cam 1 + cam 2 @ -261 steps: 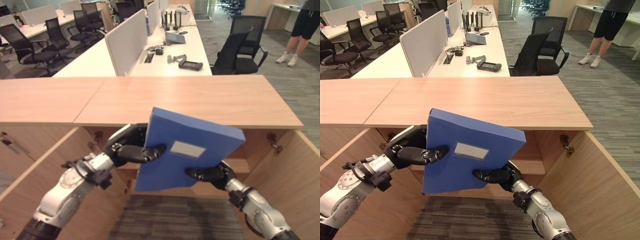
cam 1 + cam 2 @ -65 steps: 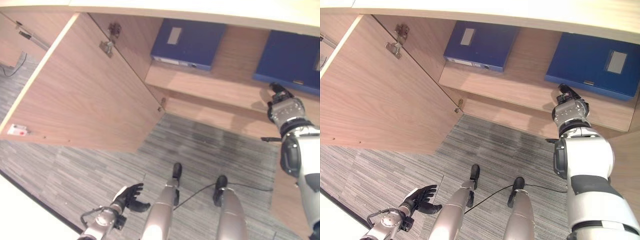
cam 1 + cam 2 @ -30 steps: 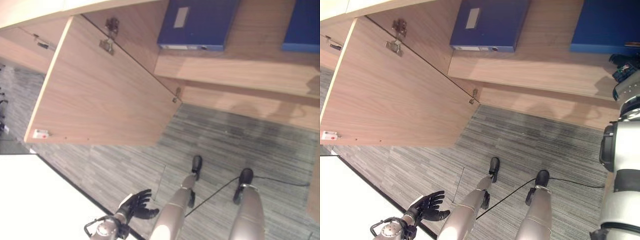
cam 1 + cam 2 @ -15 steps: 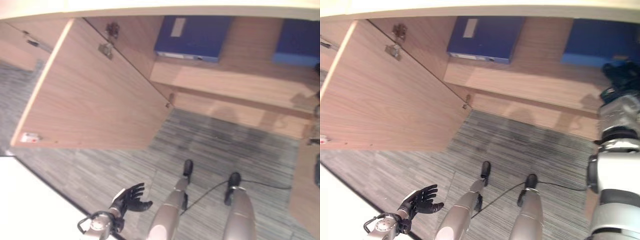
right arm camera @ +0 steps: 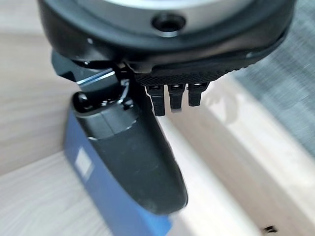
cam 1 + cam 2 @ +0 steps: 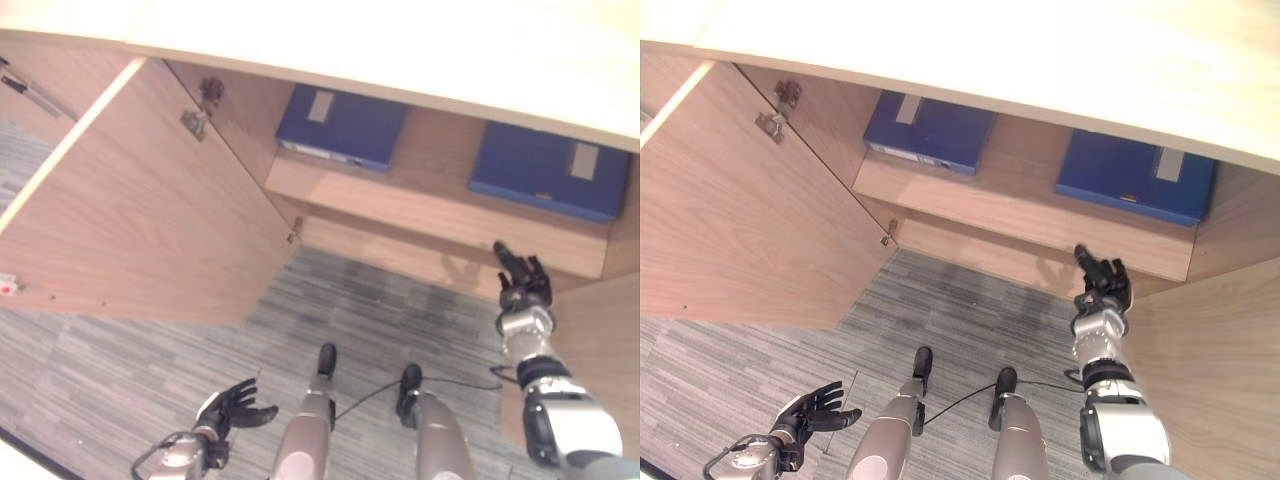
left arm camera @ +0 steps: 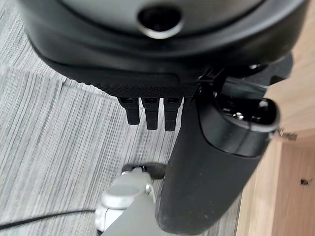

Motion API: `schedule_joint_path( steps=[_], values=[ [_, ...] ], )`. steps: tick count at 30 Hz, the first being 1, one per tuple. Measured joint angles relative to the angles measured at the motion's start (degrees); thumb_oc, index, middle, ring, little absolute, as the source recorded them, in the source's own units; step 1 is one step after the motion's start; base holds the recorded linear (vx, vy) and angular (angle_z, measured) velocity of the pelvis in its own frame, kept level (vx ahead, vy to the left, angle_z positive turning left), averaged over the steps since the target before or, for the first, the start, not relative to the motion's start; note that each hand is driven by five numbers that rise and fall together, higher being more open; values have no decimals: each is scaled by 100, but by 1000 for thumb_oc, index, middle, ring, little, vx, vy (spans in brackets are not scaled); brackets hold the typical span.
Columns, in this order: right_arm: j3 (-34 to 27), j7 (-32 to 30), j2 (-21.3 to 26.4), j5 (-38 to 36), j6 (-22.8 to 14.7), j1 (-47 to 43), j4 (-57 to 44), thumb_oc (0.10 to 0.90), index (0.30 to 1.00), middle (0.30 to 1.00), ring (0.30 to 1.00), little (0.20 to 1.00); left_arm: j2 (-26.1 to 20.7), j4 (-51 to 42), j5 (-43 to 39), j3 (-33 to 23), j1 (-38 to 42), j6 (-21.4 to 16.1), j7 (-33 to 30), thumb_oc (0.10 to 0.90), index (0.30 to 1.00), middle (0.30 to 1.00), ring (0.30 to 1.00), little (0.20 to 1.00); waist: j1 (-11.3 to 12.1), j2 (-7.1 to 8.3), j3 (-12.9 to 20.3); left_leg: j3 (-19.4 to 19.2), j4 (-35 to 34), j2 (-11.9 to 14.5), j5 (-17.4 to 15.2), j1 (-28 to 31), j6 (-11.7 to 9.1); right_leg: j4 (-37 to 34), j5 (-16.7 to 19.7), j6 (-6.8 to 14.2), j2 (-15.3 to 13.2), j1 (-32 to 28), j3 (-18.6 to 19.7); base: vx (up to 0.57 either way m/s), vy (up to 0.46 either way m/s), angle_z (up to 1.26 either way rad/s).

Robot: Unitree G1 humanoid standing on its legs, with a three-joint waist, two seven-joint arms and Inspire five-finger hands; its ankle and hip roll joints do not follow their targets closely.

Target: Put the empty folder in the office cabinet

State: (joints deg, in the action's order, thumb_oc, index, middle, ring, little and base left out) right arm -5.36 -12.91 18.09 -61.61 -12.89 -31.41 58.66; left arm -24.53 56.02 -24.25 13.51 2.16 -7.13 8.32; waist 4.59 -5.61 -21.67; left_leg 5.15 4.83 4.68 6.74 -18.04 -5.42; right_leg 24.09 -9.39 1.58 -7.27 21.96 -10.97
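Two flat blue folders (image 6: 1136,178) (image 6: 928,128) on pale woodgrain cabinet shelf (image 6: 1020,215), right hand (image 6: 1103,280) centre-right, fingers straight, empty, left hand (image 6: 810,410) lower left, fingers relaxed, over striped grey carpet (image 6: 970,320)

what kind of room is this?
Probably an office: an open wood-grain cabinet with two blue folders lying on its shelf, its door swung wide, and grey striped carpet on the floor.
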Motion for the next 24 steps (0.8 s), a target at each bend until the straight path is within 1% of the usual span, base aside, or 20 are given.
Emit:
schedule_joint_path(
  steps=[1,2,3,4,5,7,8,10,13,14,15,16,17,19,20,22,24],
  values=[
    [47,-51,-16,-17,-34,89,4,800,900,900,900,900,3,147,-3,73,161,139,-207,800,900,900,900,900,8,-17,5,-25,33,-12,-15,18,23,0,17,3,6,-24,37,-7,9,-11],
    [153,-38,-151,-30,22,140,5,800,900,900,900,900,112,317,-15,92,383,160,-290,800,900,900,900,900,11,-5,-2,-61,50,-9,-19,24,20,-8,13,26,3,-30,39,-7,3,-11],
    [200,-29,-213,-28,39,169,5,800,900,900,900,900,164,263,-18,83,538,129,-318,800,900,900,900,900,-68,26,-10,-72,53,-3,-36,22,36,-32,29,42,2,-24,77,-3,0,-9],
    [216,-13,-325,-30,42,222,33,800,900,900,900,900,349,412,-25,-39,713,88,-441,800,900,900,900,900,-82,39,1,-76,73,-4,-32,34,33,-32,40,52,16,-53,78,0,0,0],
    [240,8,-431,-34,53,265,74,800,900,900,900,900,435,506,-23,-24,955,86,-534,800,900,900,900,900,-137,98,10,-77,77,-3,-49,52,43,-44,42,56,12,-74,90,0,0,0],
    [243,20,-562,-38,80,343,90,800,900,900,900,900,540,736,-21,-33,1199,101,-612,800,900,900,900,900,-140,164,12,-79,76,-5,-55,104,43,-61,48,56,23,-134,79,34,0,-5],
    [250,21,-629,-38,95,406,88,800,900,900,900,900,574,738,-22,-30,1288,82,-644,800,900,900,900,900,-169,237,34,-108,76,4,-66,130,46,-80,56,51,36,-149,96,36,1,-6],
    [306,42,-692,-37,107,572,82,800,900,900,900,900,669,772,-16,-33,1368,90,-702,800,900,900,900,900,-257,287,54,-89,57,14,-69,260,46,-180,107,12,56,-337,68,40,6,1],
    [484,75,-709,-12,113,932,19,800,900,900,900,900,815,788,-8,-42,1298,98,-784,800,900,900,900,900,-308,354,138,-134,-21,34,-142,501,58,-317,100,33,63,-579,83,120,31,-5],
    [631,149,-702,104,127,1194,-72,800,900,900,900,900,893,787,-7,-138,1161,117,-800,800,900,900,900,900,-305,390,244,-144,-144,46,-125,655,68,-466,139,42,91,-753,68,112,38,-3],
    [763,244,-725,263,253,1575,-71,800,900,900,900,900,963,799,-9,-216,941,134,-803,800,900,900,900,900,-312,485,496,-167,-247,51,-146,794,91,-610,141,56,105,-900,62,82,25,-2],
    [816,254,-729,321,278,1698,-84,800,900,900,900,900,974,800,-8,-225,869,142,-799,800,900,900,900,900,-310,510,568,-175,-285,51,-153,844,93,-664,145,63,105,-959,57,88,17,1],
    [1029,342,-699,579,344,2101,-301,800,900,900,900,900,985,735,-2,-269,632,171,-794,800,900,900,900,900,-316,565,707,-171,-385,51,-129,999,71,-843,188,105,123,-1162,7,46,5,2],
    [1151,459,-689,827,411,2385,-455,800,900,900,900,900,982,731,15,-304,444,183,-798,800,900,900,900,900,-318,620,845,-173,-408,45,-146,1062,91,-974,209,133,123,-1288,-27,48,-2,7],
    [1370,574,-628,1139,486,2605,-625,800,900,900,900,900,985,616,34,-387,273,192,-791,800,900,900,900,900,-310,651,877,-136,-456,43,-151,1197,98,-1144,269,150,145,-1518,-68,63,-36,14],
    [1494,782,-644,1489,558,2684,-678,800,900,900,900,900,967,574,44,-422,100,201,-779,800,900,900,900,900,-268,724,966,-107,-488,48,-167,1271,123,-1288,302,171,156,-1667,-83,61,-51,13],
    [1763,900,-592,1918,590,2720,-764,800,900,900,900,900,971,449,108,-481,-81,191,-768,800,900,900,900,900,-261,755,1011,-46,-502,40,-171,1349,129,-1476,369,200,187,-1869,-138,34,-85,19]
  ],
)
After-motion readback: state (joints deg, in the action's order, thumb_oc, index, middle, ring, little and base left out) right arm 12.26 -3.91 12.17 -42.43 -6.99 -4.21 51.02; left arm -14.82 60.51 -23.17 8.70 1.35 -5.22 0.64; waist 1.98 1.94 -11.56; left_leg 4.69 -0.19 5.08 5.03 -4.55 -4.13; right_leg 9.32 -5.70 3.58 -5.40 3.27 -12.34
